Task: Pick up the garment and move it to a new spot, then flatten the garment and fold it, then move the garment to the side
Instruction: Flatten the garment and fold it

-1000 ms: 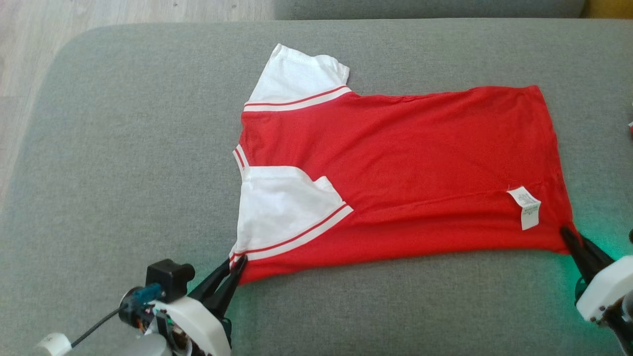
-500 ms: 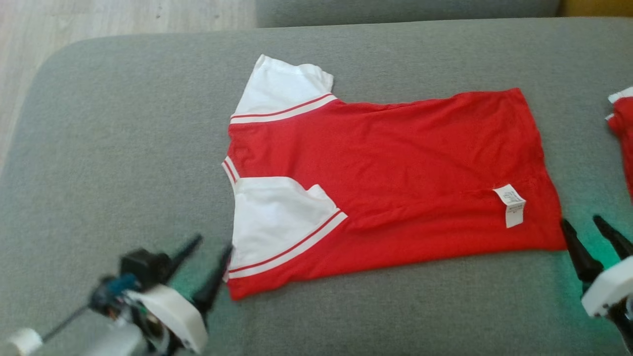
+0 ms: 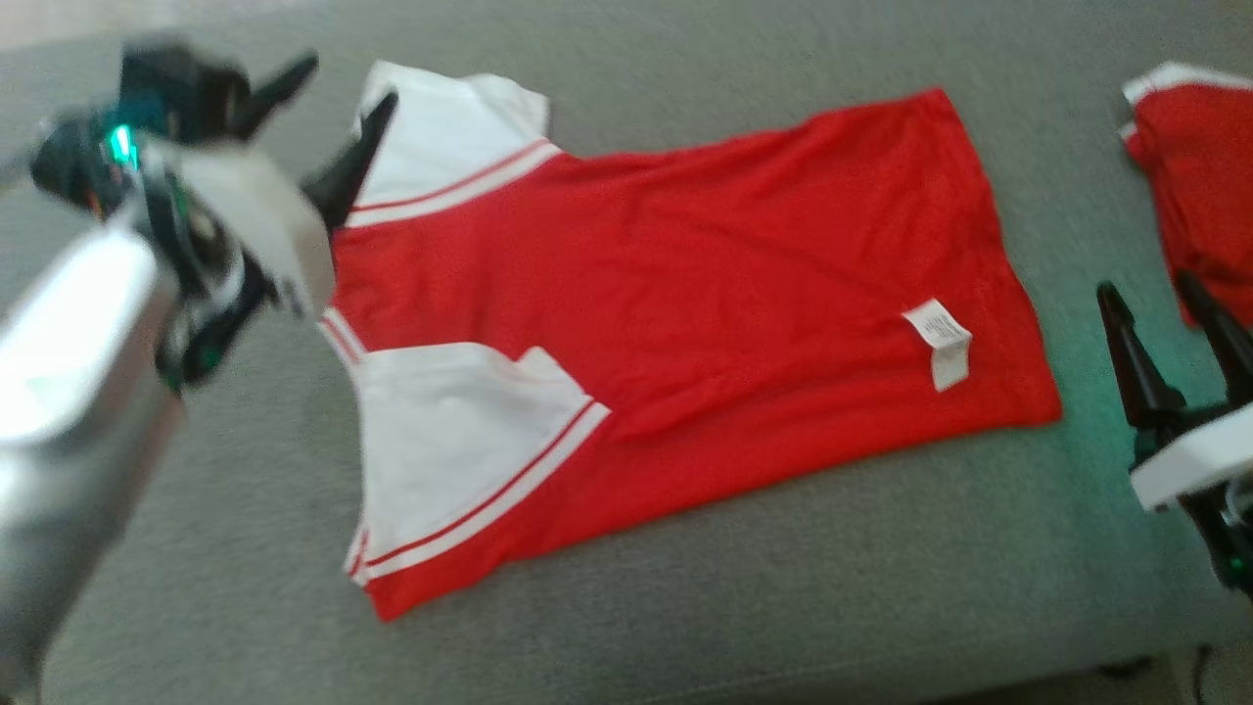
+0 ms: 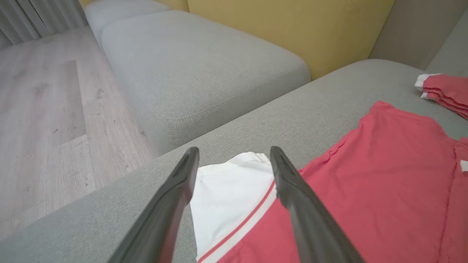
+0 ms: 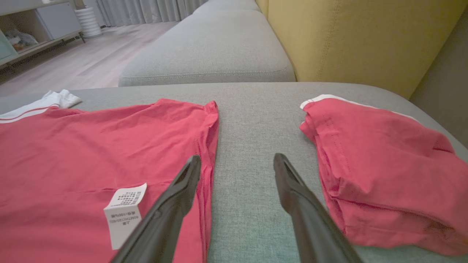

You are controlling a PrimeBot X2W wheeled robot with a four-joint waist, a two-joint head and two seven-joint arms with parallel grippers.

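The garment (image 3: 685, 284) is a red T-shirt with white sleeves, lying on the grey sofa cushion (image 3: 783, 607) with its near side and sleeve folded in over the body, with a white label (image 3: 940, 338) near its hem. My left gripper (image 3: 348, 83) is open and raised over the far white sleeve (image 4: 226, 190), holding nothing. In the left wrist view its fingers (image 4: 172, 204) straddle that sleeve from above. My right gripper (image 3: 1145, 286) stands open just right of the hem, empty. In the right wrist view the hem edge (image 5: 210, 146) runs along the inner side of the left finger.
A second red garment (image 3: 1194, 176) lies folded in layers on the cushion to the right, close to the right gripper's outer finger (image 5: 310, 219). Another grey cushion (image 4: 201, 65) and a yellow backrest (image 4: 292, 25) lie beyond. Wooden floor (image 4: 44, 109) drops off past the cushion's left edge.
Both grippers opened and let go of the garment's near corners. The left arm rose and swung to the far sleeve. The camera also shifted, bringing the second red garment into view.
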